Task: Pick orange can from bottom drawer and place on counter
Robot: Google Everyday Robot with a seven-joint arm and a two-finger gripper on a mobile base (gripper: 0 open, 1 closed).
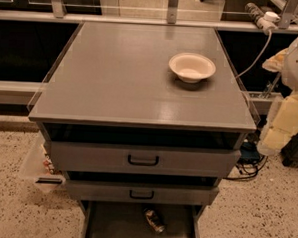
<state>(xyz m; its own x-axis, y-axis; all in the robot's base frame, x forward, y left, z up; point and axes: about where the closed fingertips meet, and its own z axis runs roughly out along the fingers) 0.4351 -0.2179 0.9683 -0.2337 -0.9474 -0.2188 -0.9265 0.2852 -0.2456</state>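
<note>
The orange can lies on its side on the dark floor of the open bottom drawer, near the drawer's back, just below the middle drawer's front. The counter is the grey top of the cabinet above it. My arm hangs at the right edge of the camera view, beside the cabinet. Its pale lower end, the gripper, is higher than the counter top, beside the counter's right edge and far from the can.
A white bowl stands on the counter's back right part. Two upper drawers with black handles stick out slightly above the bottom drawer. A clear bin hangs on the cabinet's left side. Cables lie on the speckled floor at the right.
</note>
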